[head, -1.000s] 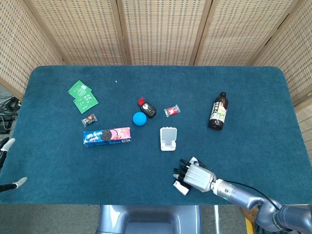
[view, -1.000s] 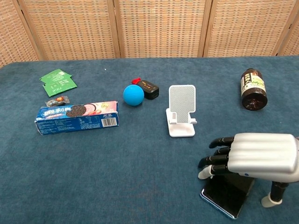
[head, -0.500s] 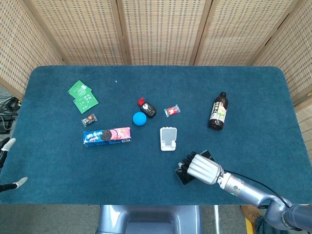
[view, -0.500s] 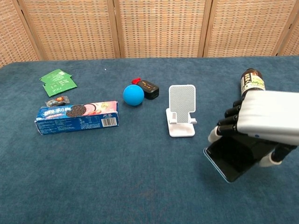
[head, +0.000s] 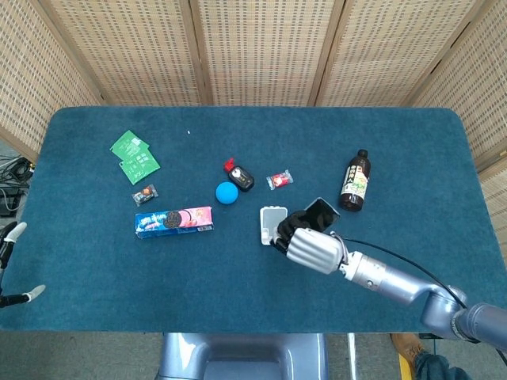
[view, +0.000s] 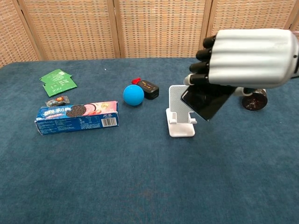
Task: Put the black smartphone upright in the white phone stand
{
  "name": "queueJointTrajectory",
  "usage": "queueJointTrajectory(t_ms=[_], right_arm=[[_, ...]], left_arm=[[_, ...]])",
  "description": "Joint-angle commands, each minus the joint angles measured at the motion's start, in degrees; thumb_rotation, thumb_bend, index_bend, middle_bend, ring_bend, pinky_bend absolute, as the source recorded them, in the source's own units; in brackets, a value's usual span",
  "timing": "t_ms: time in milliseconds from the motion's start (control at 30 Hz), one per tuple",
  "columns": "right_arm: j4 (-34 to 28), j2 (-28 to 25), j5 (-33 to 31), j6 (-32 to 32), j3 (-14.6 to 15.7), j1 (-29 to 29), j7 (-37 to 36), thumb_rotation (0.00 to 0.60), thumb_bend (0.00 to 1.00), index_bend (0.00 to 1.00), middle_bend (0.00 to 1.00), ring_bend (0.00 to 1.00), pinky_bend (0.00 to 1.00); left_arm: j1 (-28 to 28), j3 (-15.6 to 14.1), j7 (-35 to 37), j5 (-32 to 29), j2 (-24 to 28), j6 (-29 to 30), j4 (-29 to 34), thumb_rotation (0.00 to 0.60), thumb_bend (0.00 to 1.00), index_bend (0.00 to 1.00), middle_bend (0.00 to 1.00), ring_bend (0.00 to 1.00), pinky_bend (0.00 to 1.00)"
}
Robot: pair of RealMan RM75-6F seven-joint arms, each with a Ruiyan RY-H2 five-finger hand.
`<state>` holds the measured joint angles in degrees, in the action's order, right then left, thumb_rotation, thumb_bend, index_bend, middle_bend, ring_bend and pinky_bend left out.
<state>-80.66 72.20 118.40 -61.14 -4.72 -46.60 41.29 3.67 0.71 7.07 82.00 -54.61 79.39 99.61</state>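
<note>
- The right hand (view: 247, 58) has its fingers wrapped on the black smartphone (view: 205, 102), holding it in the air at a tilt, right of centre in the chest view. It's just beside the white phone stand (view: 181, 116) and overlaps its right edge there.
- Biggest risk imo: the phone is slanted, not upright. If it goes down like that, a corner probably catches the back plate or the front lip instead of seating in the slot.
- The stand looks light and sits loose on the blue table (head: 95, 261). A nudge from the phone or the knuckles could shove it or tip it over.
- From the head view the hand (head: 309, 247) covers most of the phone (head: 320, 214), so it's hard to tell how secure the hold is. A slip means the phone drops onto the stand or the cloth.
- The dark bottle (head: 354, 181) lies on its side near the hand, to its upper right in the head view. A wide swing of the arm could set it rolling.
- The left hand (head: 12, 265) barely pokes in at the lower left edge of the head view, fingers apart and holding nothing, so it isn't placed to steady the stand.
</note>
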Motion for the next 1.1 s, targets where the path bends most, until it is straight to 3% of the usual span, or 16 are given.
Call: queueJointTrajectory(t_ms=[33, 167, 367, 900, 1100], right_arm=[[2.3, 2.6, 2.4, 3.2, -3.0, -3.7, 7.8, 0.6, 0.32, 0.61, 0.65, 0.63, 0.37], [4.9, 4.7, 2.8, 5.5, -2.9, -5.0, 11.3, 0.6, 0.32, 0.62, 0.66, 0.62, 0.27], [7.9, 6.4, 3.2, 11.2, -1.7, -7.9, 13.9, 0.6, 0.32, 0.62, 0.66, 0.62, 0.22], [9.0, 8.1, 0.3, 17.4, -0.4, -9.1, 19.2, 0.6, 0.33, 0.64, 0.67, 0.6, 0.18], [8.3, 8.4, 0.1, 17.5, 0.1, -9.5, 20.1, 0.6, 0.33, 0.63, 0.65, 0.55, 0.16]], left_arm=[[0.4, 0.3, 0.1, -0.8, 0.0, -0.7, -0.2, 0.6, 0.0, 0.0, 0.0, 0.0, 0.0], [0.7, 0.5, 0.3, -1.8, -0.1, -1.7, -0.5, 0.6, 0.0, 0.0, 0.0, 0.0, 0.0], [1.8, 1.1, 0.3, -4.6, -0.5, -4.3, -1.4, 0.6, 0.0, 0.0, 0.0, 0.0, 0.0], [2.7, 1.4, 0.1, -6.2, -0.7, -6.4, -1.7, 0.6, 0.0, 0.0, 0.0, 0.0, 0.0], [2.9, 1.4, 0.4, -6.1, -0.6, -6.6, -1.7, 0.6, 0.0, 0.0, 0.0, 0.0, 0.0]])
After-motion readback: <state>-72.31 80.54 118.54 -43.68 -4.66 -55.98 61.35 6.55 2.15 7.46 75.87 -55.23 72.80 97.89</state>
